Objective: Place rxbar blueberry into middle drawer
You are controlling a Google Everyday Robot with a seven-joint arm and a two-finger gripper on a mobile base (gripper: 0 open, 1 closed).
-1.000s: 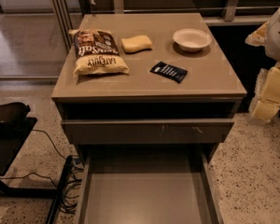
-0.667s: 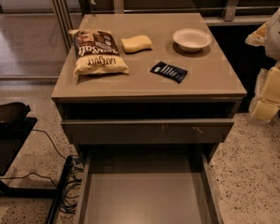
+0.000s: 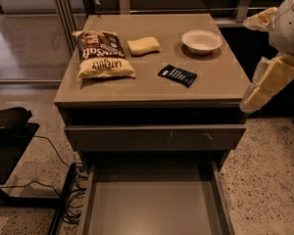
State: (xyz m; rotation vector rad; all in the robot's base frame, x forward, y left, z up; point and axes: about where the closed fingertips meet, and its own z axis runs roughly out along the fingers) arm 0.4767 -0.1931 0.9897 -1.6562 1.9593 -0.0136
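At the lower left edge stands a black stand [image 3: 10,131], with cables [image 3: 63,199] trailing over the speckled floor beside it; on the left of the cabinet [image 3: 152,89] top lies a brown-and-cream chip bag [image 3: 103,54], its large lettering upside down to the camera and not clearly readable; just right of it, apart, sits a yellow sponge [image 3: 143,46]. Right of centre on the top, the rxbar blueberry [image 3: 177,75] lies flat and slightly askew, a dark wrapper with white text lines too small to read; a white bowl [image 3: 201,41] stands behind it toward the upper right. Below the top, an upper drawer front [image 3: 154,137] with pale scuffs is shut; beneath it, the middle drawer [image 3: 152,209] is pulled out at the bottom centre, its flat floor bare. At the right edge, the cream gripper [image 3: 267,82] hangs beside the cabinet, touching nothing; it is open.
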